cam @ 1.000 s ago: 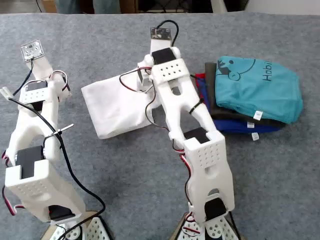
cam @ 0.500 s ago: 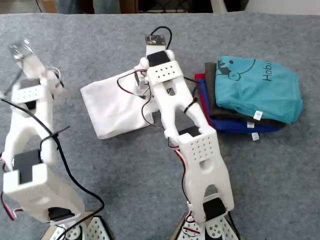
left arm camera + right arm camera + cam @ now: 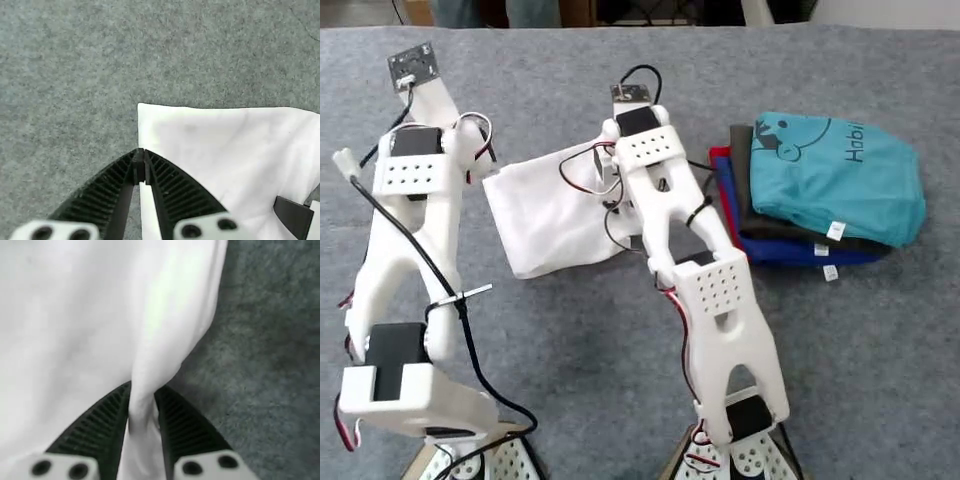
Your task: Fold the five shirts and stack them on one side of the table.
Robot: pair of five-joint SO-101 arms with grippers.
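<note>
A folded white shirt [image 3: 550,215] lies in the middle of the grey table. My right gripper [image 3: 612,185] is at its right edge, shut on a raised fold of the white cloth [image 3: 150,350] that runs between the gripper's [image 3: 142,390] jaws. My left gripper [image 3: 488,173] is at the shirt's left side. Its [image 3: 140,156] tips are shut and sit right over the edge of the white shirt [image 3: 215,150]. To the right, a teal shirt [image 3: 835,175] tops a stack of folded dark, blue [image 3: 790,250] and red [image 3: 720,153] shirts.
Grey felt covers the table [image 3: 880,350], with bare room in front of the stack and at the far left. Both arm bases stand at the near edge. A dark part of the right arm [image 3: 292,217] shows at the shirt's far side in the left wrist view.
My left arm has swung from the far left over to the white shirt's left side. My right arm has lowered slightly, still holding the cloth.
</note>
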